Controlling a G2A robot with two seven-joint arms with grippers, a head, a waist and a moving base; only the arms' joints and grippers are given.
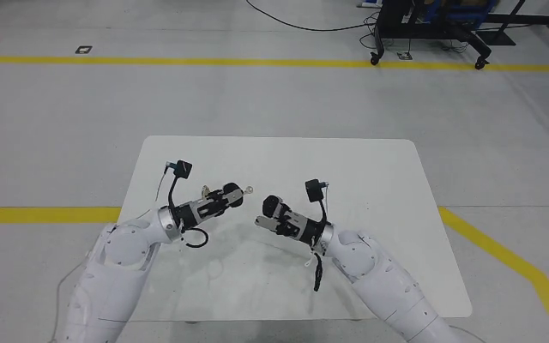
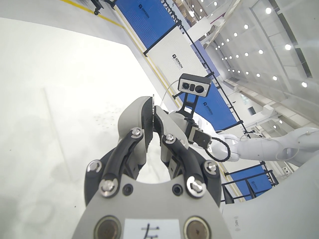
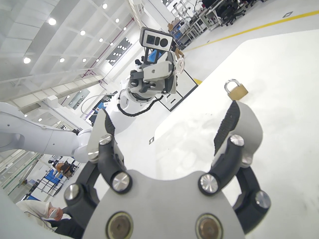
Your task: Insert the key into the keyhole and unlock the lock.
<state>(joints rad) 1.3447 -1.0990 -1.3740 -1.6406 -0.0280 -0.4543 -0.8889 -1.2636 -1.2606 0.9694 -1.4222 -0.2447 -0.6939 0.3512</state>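
Note:
A small brass padlock [image 3: 236,89] with a silver shackle lies on the white table [image 3: 279,80]; from above it is a small shape [image 1: 206,190] beside the left arm's wrist. My left gripper [image 1: 236,192] hangs above the table's middle, shut on the key [image 1: 248,189]. The key's thin metal edge [image 2: 153,104] is pinched between the left gripper's [image 2: 153,109] pads, and its round head [image 3: 180,65] sticks out of the left gripper [image 3: 174,68]. My right gripper [image 3: 169,110] faces it, open and holding nothing, to the right of the left one [image 1: 264,214].
The table's near edge [image 1: 300,319] lies just below both arms. A black wheeled frame [image 1: 429,34] stands on the floor far behind, past a yellow floor line [image 1: 257,62]. Bare tabletop surrounds the grippers.

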